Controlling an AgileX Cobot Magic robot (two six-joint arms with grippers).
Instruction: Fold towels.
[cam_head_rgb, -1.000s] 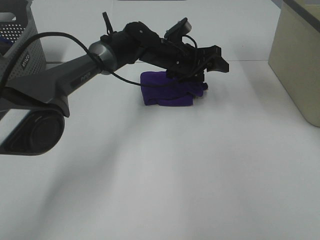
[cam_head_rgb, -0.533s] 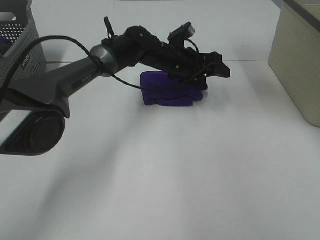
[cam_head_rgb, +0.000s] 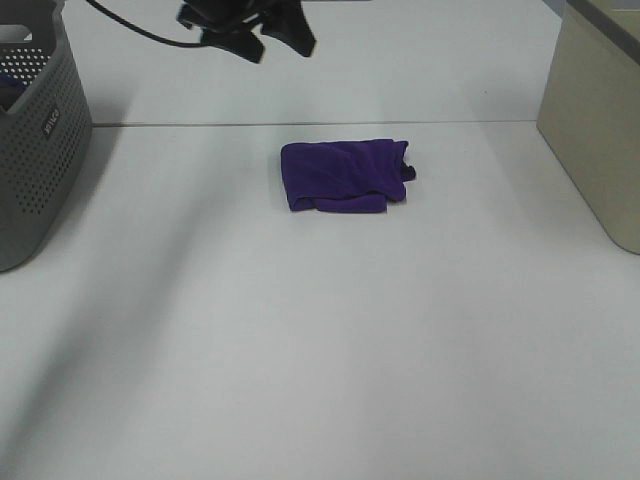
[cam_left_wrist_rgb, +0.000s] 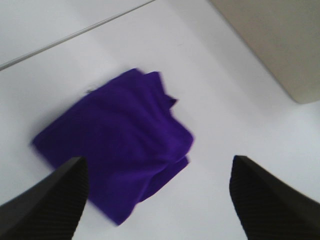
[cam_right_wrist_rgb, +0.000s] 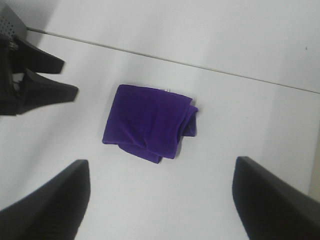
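The deep purple towel (cam_head_rgb: 345, 175) lies folded into a small, slightly rumpled bundle in the middle of the white table, with nothing touching it. My left gripper (cam_head_rgb: 278, 45) hangs open high at the back, left of the towel and well clear of it. The left wrist view looks down on the towel (cam_left_wrist_rgb: 115, 145) between its two spread fingers (cam_left_wrist_rgb: 45, 205). My right gripper (cam_right_wrist_rgb: 160, 200) is outside the exterior high view; its wrist view shows wide-apart empty fingers (cam_right_wrist_rgb: 275, 200) above the towel (cam_right_wrist_rgb: 150, 122), and the left gripper (cam_right_wrist_rgb: 70, 77) off to one side.
A grey perforated basket (cam_head_rgb: 40, 130) stands at the table's left edge. A tall beige bin (cam_head_rgb: 600, 120) stands at the right edge and also shows as the beige bin (cam_left_wrist_rgb: 270, 40) in the left wrist view. A seam line (cam_head_rgb: 200, 124) crosses the table behind the towel.
The left arm, which hung low over the towel with its gripper at the right end, has lifted up and back to the left. The towel stays folded on the table.
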